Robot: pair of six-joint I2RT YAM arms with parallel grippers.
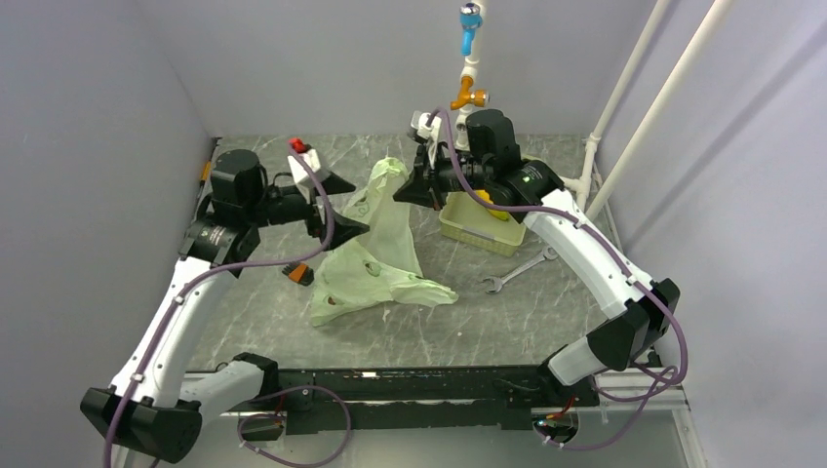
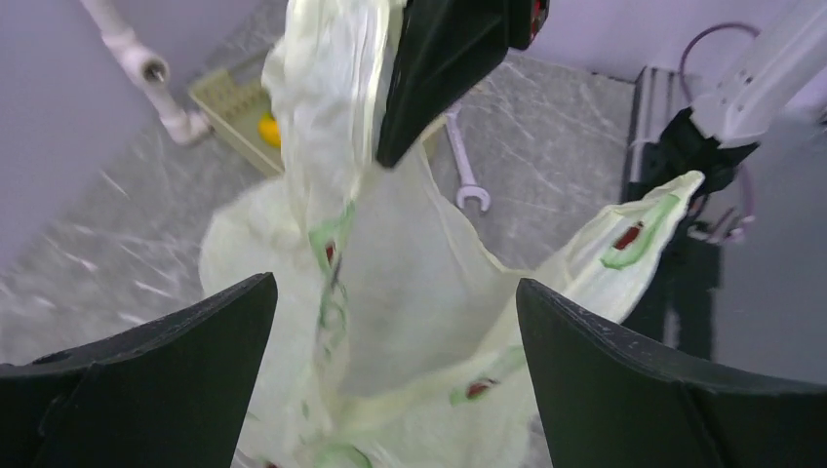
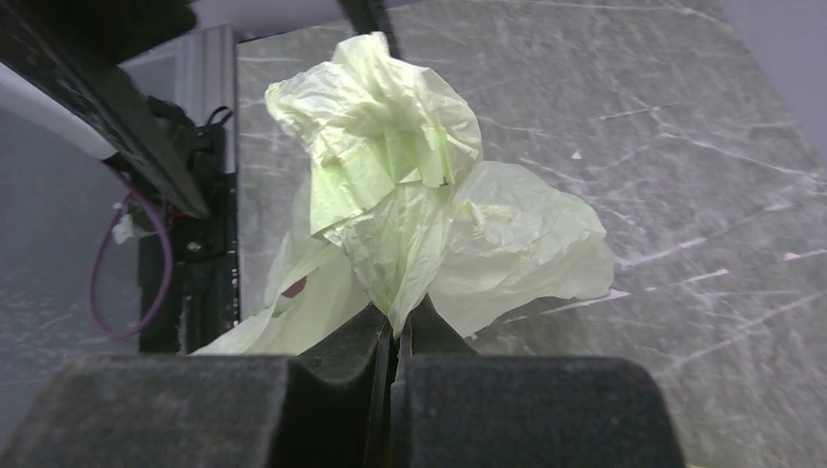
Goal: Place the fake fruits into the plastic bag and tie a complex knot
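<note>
block: small orange-and-black block (image 1: 299,274) on the table (image 1: 546,322), just left of the bag, under the left arm's cable.
bag: pale yellow-green plastic bag (image 1: 380,263), mid-table between the two grippers. Its lower part hangs loose; its upper part is pulled up into a peak.
wrench: steel wrench (image 1: 517,270) lies flat, right of the bag and near the tray's front side, apart from both.
left gripper: left gripper (image 1: 339,205) has its fingers (image 2: 146,380) spread wide and holds nothing. The bag film hangs just beyond the gap; cannot tell if it touches.
right gripper: right gripper (image 3: 394,336) has its fingers pressed together, pinching a bunch of film at the bag's raised top.
in the way: in the left wrist view, the right gripper's black finger and the lifted film hide part of the tray.
tray: rigid pale green tray (image 1: 466,230), right of the bag's peak, holds an orange-yellow fruit (image 1: 496,209).
bag contents: cannot tell, the film is too crumpled.
far: white pipe (image 1: 470,58) with orange and blue fittings at the back wall.
</note>
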